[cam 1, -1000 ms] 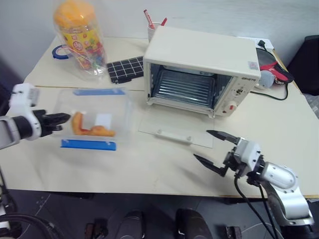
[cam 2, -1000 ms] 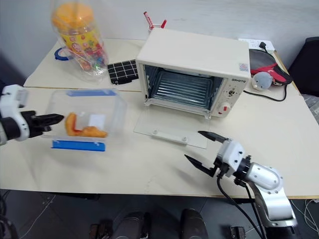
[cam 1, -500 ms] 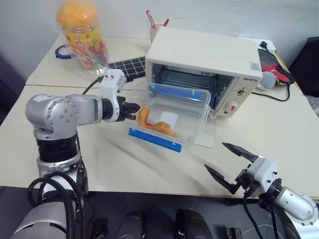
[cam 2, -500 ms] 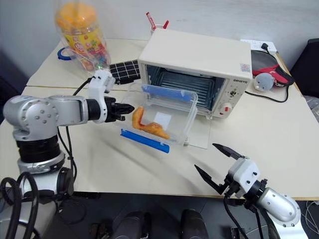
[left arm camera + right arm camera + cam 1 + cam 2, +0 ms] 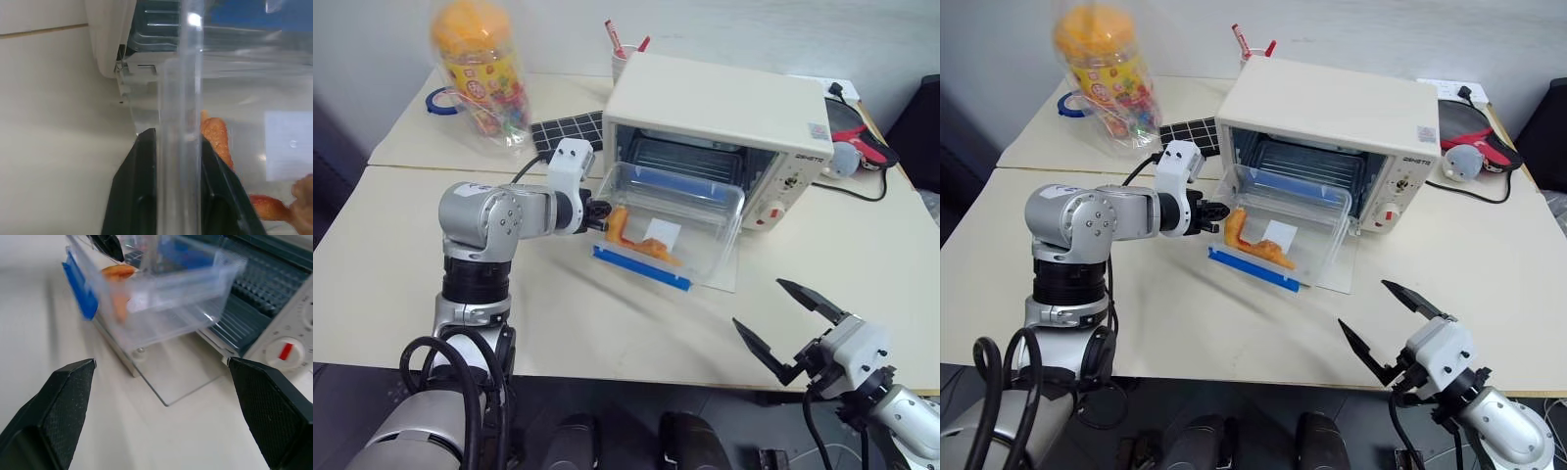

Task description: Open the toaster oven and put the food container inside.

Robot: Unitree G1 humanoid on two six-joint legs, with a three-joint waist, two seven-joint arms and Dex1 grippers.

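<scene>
The food container (image 5: pixel 672 223) is pinched by one wall in the left gripper (image 5: pixel 178 161) and held tilted at the toaster oven (image 5: pixel 720 132) mouth for insertion, while the right gripper (image 5: pixel 792 328) is kept wide and empty.

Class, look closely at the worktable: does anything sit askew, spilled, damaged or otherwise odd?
Only one thing: the clear plastic food container with blue clips hangs tilted over the cream toaster oven's lowered glass door, pinched by its wall in the left gripper. Nothing looks spilled or damaged.
</scene>
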